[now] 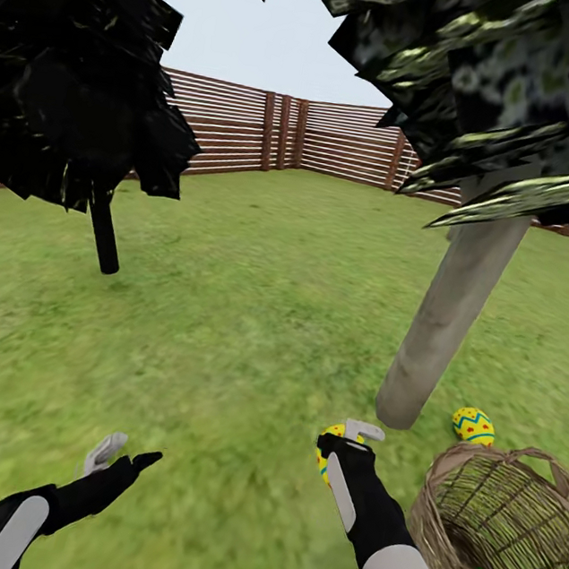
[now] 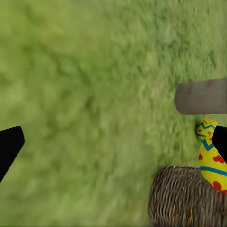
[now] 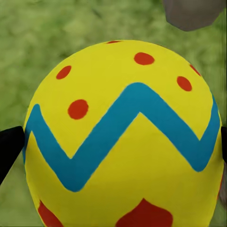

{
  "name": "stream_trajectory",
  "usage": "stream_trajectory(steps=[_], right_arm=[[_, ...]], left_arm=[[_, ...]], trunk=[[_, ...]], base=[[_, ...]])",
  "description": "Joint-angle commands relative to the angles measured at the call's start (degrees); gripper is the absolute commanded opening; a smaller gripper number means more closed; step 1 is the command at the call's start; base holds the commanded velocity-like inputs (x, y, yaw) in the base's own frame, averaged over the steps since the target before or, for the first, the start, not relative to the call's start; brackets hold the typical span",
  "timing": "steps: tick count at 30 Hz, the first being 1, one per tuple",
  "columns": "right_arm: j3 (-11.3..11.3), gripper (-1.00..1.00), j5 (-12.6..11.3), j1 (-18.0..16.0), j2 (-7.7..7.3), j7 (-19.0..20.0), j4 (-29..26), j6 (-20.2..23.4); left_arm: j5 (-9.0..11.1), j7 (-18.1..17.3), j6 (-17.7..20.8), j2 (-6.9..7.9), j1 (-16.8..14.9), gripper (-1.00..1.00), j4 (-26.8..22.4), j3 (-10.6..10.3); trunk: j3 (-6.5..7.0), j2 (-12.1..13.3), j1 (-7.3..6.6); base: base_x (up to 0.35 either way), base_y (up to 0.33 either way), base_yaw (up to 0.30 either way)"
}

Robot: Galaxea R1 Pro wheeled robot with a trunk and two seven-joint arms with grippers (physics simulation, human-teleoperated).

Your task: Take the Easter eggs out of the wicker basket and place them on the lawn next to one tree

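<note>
One Easter egg (image 1: 473, 426) lies by the tree (image 1: 445, 330); right hand (image 1: 340, 446) clamped on a second (image 3: 123, 137) — third remains in the wicker basket (image 1: 469, 519); left hand (image 1: 127, 454) apart, empty.

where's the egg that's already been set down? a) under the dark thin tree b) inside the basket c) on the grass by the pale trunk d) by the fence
c: one egg lies on the lawn at the foot of the pale tree trunk, just beyond the wicker basket.
</note>
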Motion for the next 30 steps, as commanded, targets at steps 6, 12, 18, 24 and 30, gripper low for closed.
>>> stream_trajectory(steps=[6,12,18,24,30], right_arm=[[0.24,-1.00,-0.60,-0.10,-0.03,-0.47,-0.01,0.12],[0.71,-1.00,-0.21,-0.04,0.05,0.10,-0.07,-2.95],[0.66,-1.00,-0.19,-0.01,0.06,0.15,-0.03,-3.79],[0.24,-1.00,-0.46,-0.13,-0.04,-0.35,-0.01,-3.30],[0.11,-1.00,-0.52,-0.74,-0.48,-0.54,0.05,-3.64]], left_arm=[[0.16,-0.28,0.24,-0.01,0.29,1.00,-0.03,0.13],[-0.05,-0.10,0.75,0.50,0.51,1.00,0.02,0.58],[-0.18,-0.14,0.47,0.50,0.51,1.00,0.59,0.40],[-0.24,0.18,0.67,0.20,0.51,1.00,0.98,0.19],[0.15,-1.73,1.53,1.44,0.66,1.00,-1.85,0.01]], trunk=[[-0.05,-0.02,0.02],[-0.05,-0.02,0.02],[-0.05,-0.02,0.02],[-0.05,-0.02,0.02],[-0.94,-0.07,0.12]], base=[[0.313,0.000,-0.259],[0.139,0.006,-0.057],[0.236,0.176,0.000],[0.188,0.103,0.000],[0.012,0.006,-0.128]])
